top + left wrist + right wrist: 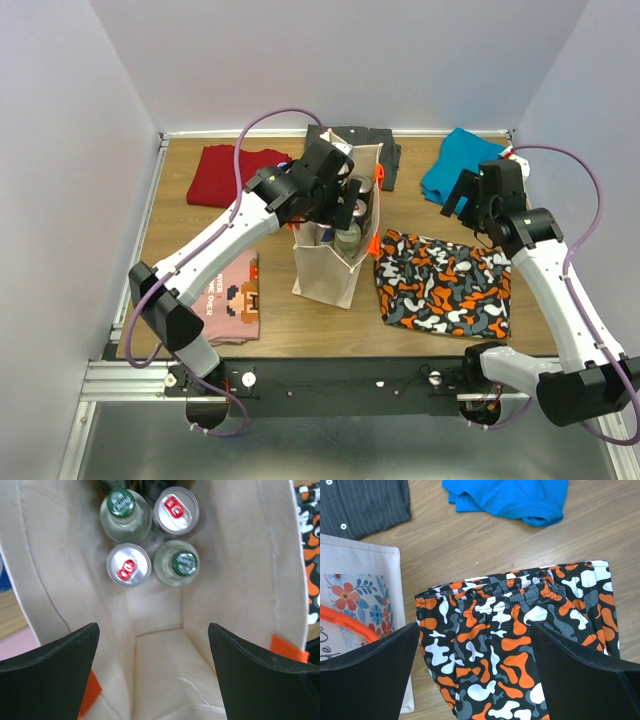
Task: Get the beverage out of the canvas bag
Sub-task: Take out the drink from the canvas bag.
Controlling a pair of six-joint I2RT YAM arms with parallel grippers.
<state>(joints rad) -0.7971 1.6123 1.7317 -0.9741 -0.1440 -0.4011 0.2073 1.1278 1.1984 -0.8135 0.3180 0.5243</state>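
Observation:
The beige canvas bag stands upright mid-table with orange pieces at its rim. In the left wrist view I look straight down into it. At its far end stand two silver cans with red tabs and two clear bottles with green caps. My left gripper is open and empty, over the bag's mouth and above the drinks. My right gripper is open and empty, above the camouflage shorts to the right of the bag.
Folded clothes lie around the bag: camouflage shorts right, a blue shirt back right, a grey striped shirt behind, a red shirt back left, a pink shirt front left. Walls enclose the table.

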